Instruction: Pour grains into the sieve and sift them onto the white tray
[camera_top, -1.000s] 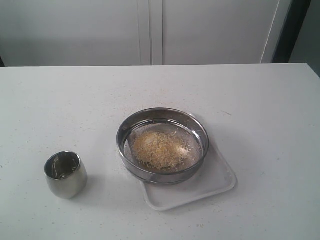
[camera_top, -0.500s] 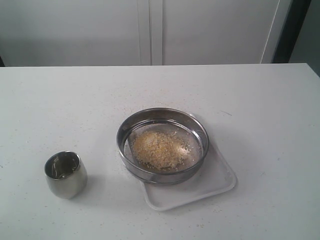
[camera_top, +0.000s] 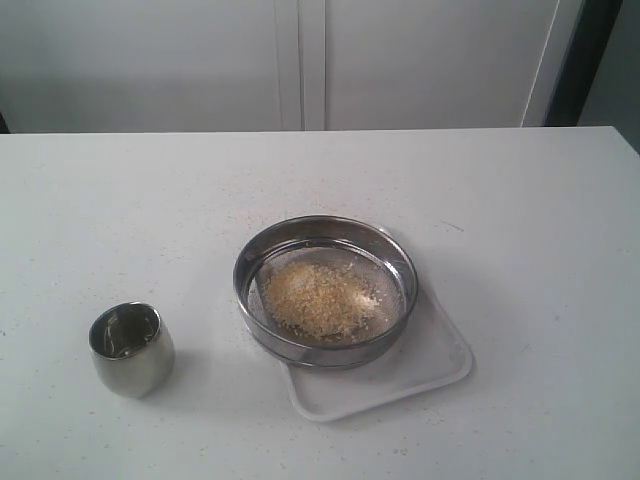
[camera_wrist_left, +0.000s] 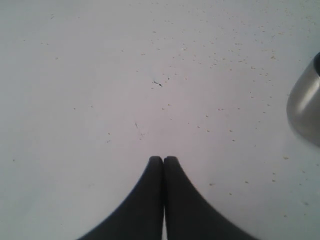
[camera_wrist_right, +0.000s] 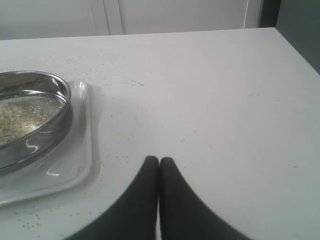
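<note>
The sieve (camera_top: 326, 290), a wide steel ring with a mesh bottom, rests on the white tray (camera_top: 430, 365) near the table's middle. A heap of yellow and pale grains (camera_top: 318, 298) lies inside it. The right wrist view shows the sieve (camera_wrist_right: 45, 130) with grains (camera_wrist_right: 15, 117) on the tray (camera_wrist_right: 80, 150), well off to one side of my right gripper (camera_wrist_right: 159, 159), which is shut and empty above bare table. My left gripper (camera_wrist_left: 163, 158) is shut on nothing over the tabletop. Neither gripper shows in the exterior view.
A small rounded steel cup (camera_top: 131, 348) stands on the table to the left of the sieve; its side (camera_wrist_left: 306, 102) shows at the edge of the left wrist view. Stray granules speckle the white tabletop (camera_top: 520, 220). White cabinet doors (camera_top: 300, 60) stand behind the table.
</note>
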